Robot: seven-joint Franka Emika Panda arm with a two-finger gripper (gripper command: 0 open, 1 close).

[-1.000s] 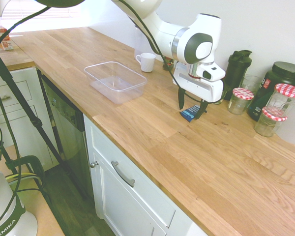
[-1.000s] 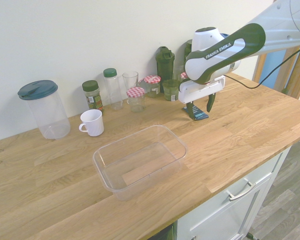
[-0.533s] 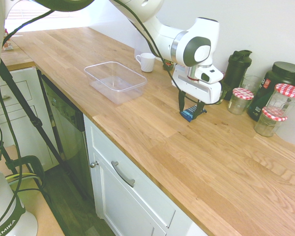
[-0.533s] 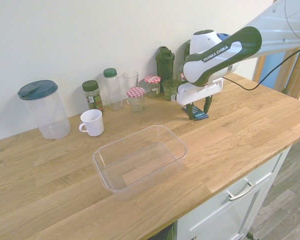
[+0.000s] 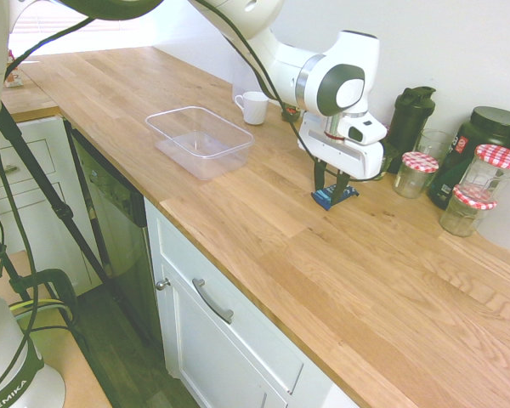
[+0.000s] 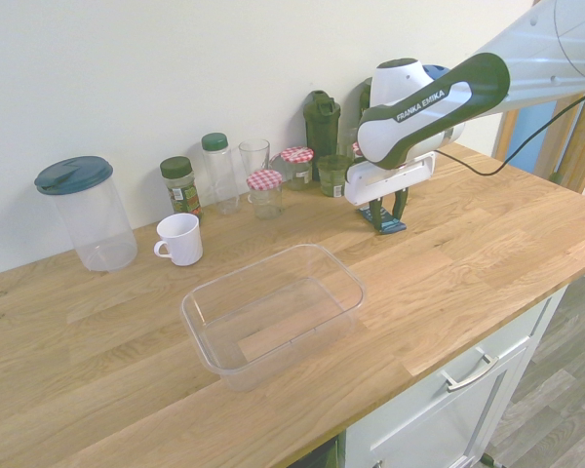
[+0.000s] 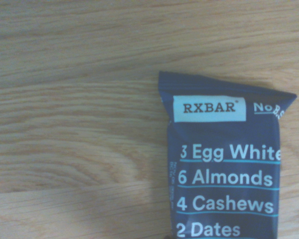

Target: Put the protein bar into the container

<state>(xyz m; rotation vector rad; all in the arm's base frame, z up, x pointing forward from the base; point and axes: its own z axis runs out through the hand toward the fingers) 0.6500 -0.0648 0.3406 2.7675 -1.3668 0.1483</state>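
From the first exterior view, you have the gripper [image 5: 330, 189] down at the worktop [image 5: 238, 212], its fingers drawn close in on either side of the RXBAR protein bar [image 5: 333, 196], which lies flat on the wood. Whether the pads are actually pressing the wrapper is too small to tell here, so treat the grasp as unconfirmed. The clear plastic container [image 5: 201, 140] sits empty and well apart from the bar, nearer the white mug [image 5: 254, 107]. By my judgement you are at the grasp: the lift, the carry across and the release into the tub are all left to do.

The second exterior view shows the same pose from the opposite side: gripper [image 6: 384, 213] low over the bar [image 6: 386, 226], fingers partly closed, bar on the counter. What this view adds is the whole back row, with the lidded pitcher [image 6: 86, 213], the spice jar [image 6: 180, 185] and the checked-lid jars [image 6: 265, 192], and it shows the container [image 6: 273, 312] open and unobstructed, with bare wood between it and the bar.

The wrist view gives you what neither wide camera can: the wrapper [image 7: 224, 164] read close up, dark blue with "RXBAR" and its ingredient list, one crimped end in sight, lying flat on the wood grain. It shows neither the container nor the fingers.
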